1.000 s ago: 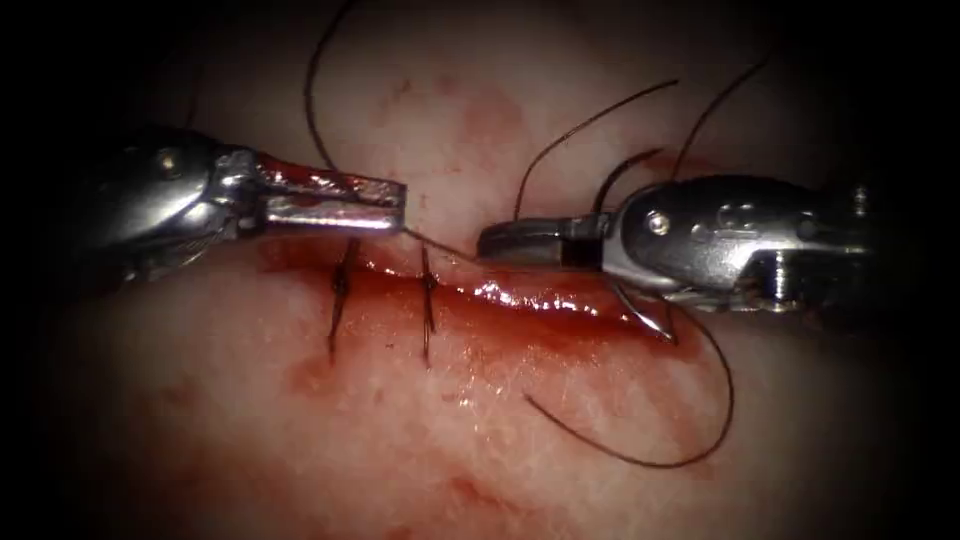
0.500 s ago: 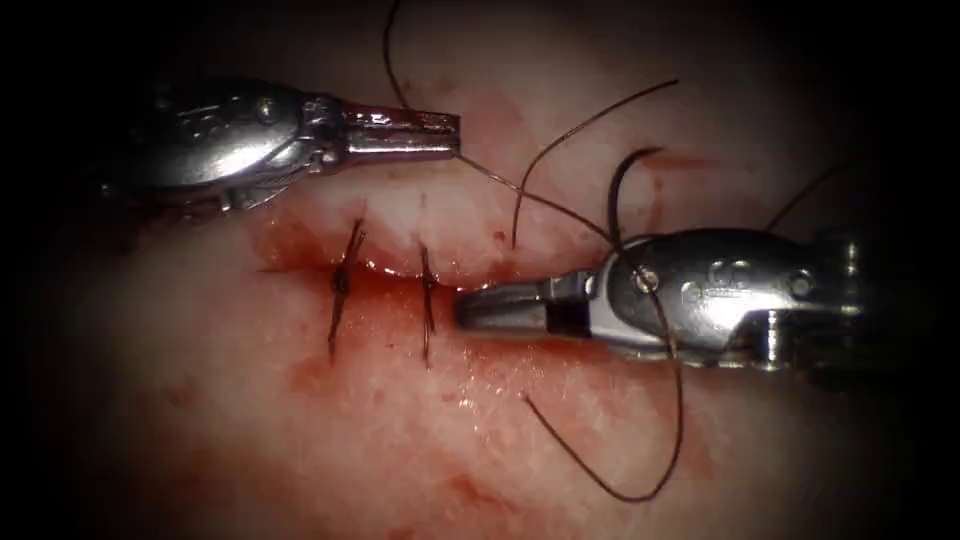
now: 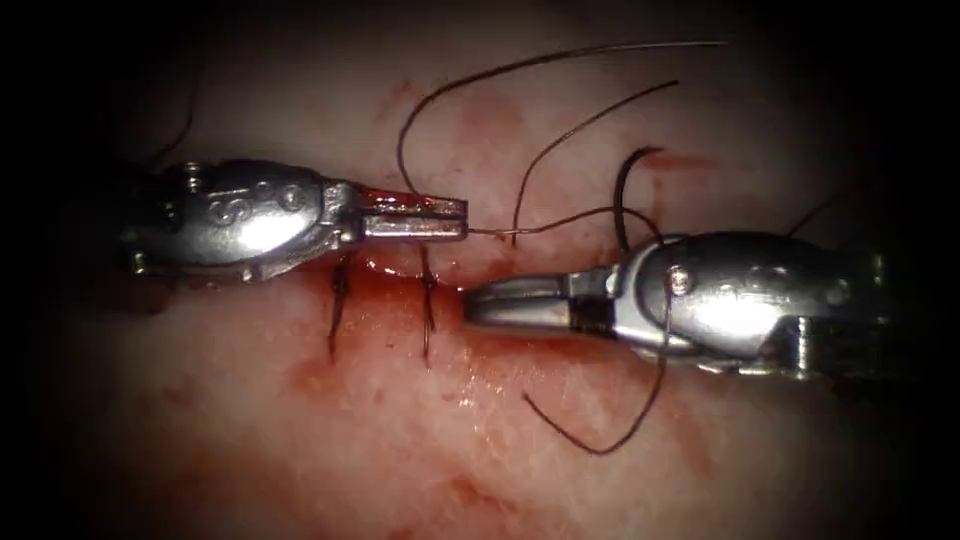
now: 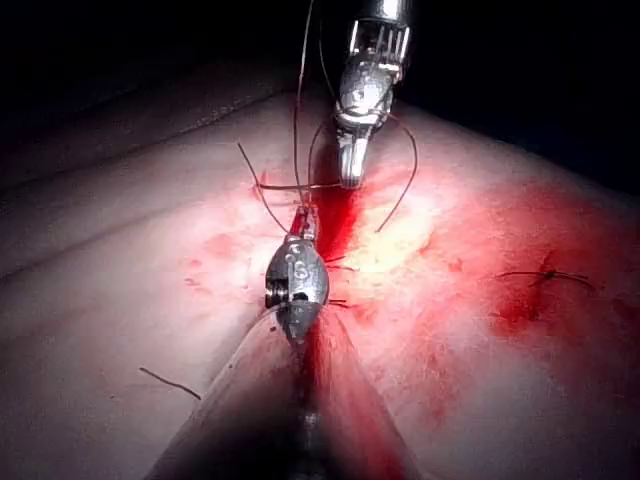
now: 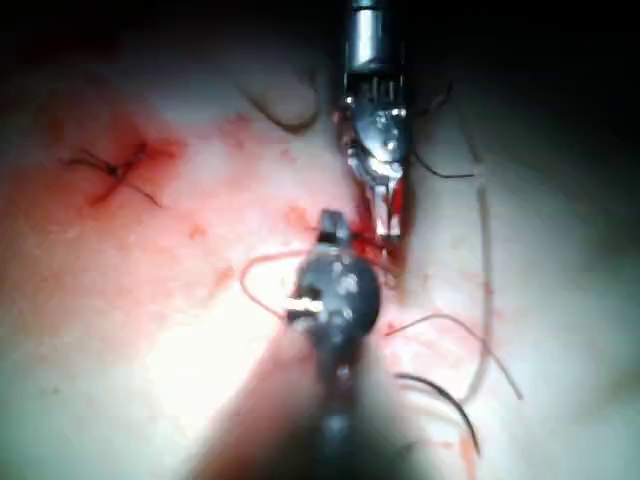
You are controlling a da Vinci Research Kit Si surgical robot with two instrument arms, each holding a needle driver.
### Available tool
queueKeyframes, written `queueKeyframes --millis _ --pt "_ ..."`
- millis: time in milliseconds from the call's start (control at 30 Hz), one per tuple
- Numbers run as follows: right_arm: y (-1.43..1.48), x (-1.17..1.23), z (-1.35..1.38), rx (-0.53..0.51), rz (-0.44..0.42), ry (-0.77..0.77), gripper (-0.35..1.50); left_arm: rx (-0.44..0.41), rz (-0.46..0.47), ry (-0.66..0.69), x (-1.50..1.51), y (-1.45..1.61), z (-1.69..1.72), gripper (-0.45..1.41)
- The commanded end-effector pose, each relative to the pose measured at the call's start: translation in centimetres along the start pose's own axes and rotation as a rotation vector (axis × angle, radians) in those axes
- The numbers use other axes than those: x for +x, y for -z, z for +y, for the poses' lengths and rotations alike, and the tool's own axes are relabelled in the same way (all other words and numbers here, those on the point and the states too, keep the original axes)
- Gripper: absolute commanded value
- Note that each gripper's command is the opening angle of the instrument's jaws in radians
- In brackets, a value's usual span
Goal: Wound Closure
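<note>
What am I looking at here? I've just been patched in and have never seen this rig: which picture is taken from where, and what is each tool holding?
This is a bench surgical robot closing a cut in pork belly, the tissue. The endoscope view looks down on the wound; the other two come from small cameras looking along each arm's shaft.

The left tool enters from the picture's left, its jaws shut on the thread, which runs from its tip across to the right tool and loops around its body. The right tool's jaws look closed; whether they hold anything I cannot tell. Two finished stitches cross the left part of the cut. Loose thread curls over the tissue, and red fluid lies along the cut. I cannot make out the needle.
</note>
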Motion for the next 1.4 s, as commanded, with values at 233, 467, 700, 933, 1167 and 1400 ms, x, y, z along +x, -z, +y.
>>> queueKeyframes --millis 233,467,700,933,1167,1400 --pt "0.02 0.03 0.1 -0.115 0.024 -0.028 -0.35 -0.018 -0.001 0.002 -0.04 -0.01 0.26 -0.45" --pt "-0.06 0.04 0.1 -0.186 0.062 -0.039 -0.35 -0.058 0.002 -0.003 -0.01 -0.23 0.54 -0.45" --pt "-0.18 -0.08 0.1 -0.269 0.051 -0.038 -0.35 -0.076 0.01 0.006 0.14 -0.31 0.66 -0.45" --pt "-0.31 -0.24 0.07 -0.256 -0.005 -0.023 -0.35 -0.078 0.014 0.015 0.31 -0.31 0.72 -0.45" --pt "-0.45 -0.3 0.01 -0.21 -0.077 0.015 -0.35 -0.101 0.029 0.033 0.63 -0.29 0.8 -0.45" --pt "-0.58 -0.36 -0.13 -0.106 -0.113 0.024 -0.35 -0.108 0.041 0.054 0.91 -0.26 0.71 -0.45"
